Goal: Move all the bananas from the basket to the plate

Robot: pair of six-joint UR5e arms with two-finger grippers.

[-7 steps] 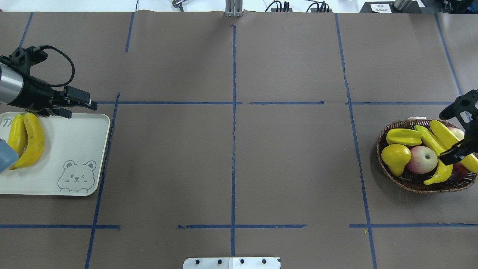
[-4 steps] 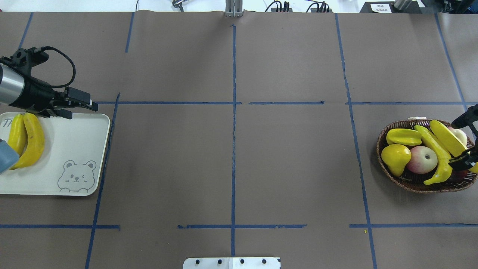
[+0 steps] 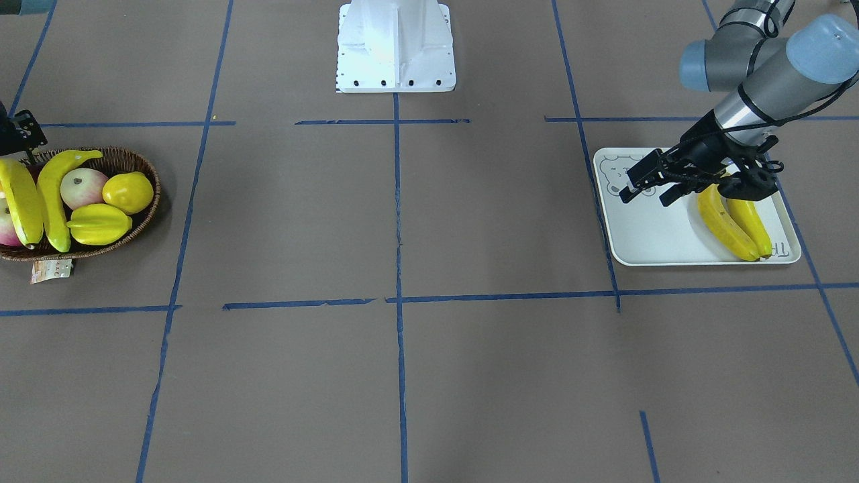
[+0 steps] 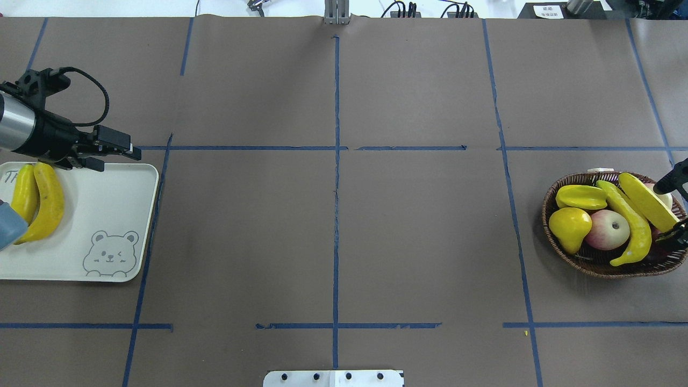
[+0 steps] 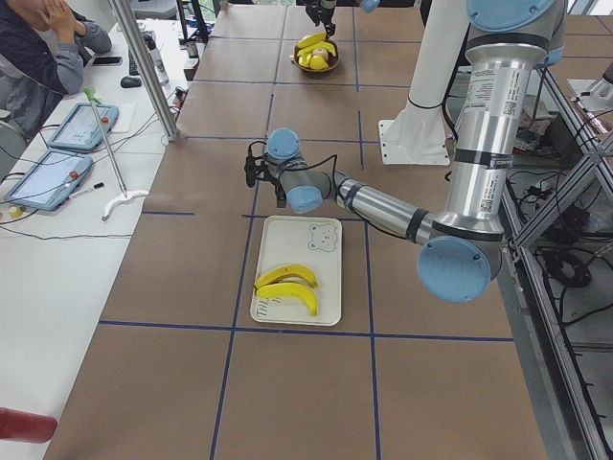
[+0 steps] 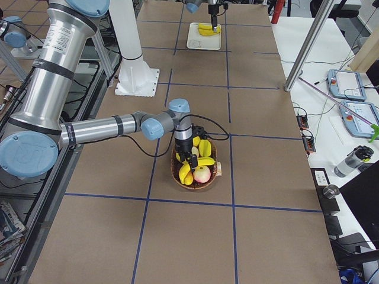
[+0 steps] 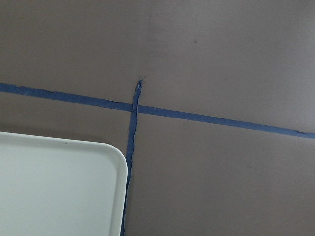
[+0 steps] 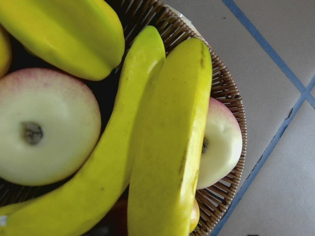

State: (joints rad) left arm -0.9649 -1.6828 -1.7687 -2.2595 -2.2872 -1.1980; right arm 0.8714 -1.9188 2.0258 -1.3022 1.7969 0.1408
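The right gripper [image 4: 658, 214] (fingers [image 4: 672, 177] wide, at the right edge) should straddle the top banana [image 4: 645, 200] mid-length before closing.

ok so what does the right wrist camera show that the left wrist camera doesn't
Only the right wrist view: two bananas lying side by side in the wicker basket, with a starfruit and two apples. Only the left wrist view: a bare rounded corner of the off-white tray. Both: brown table covering crossed by blue tape.
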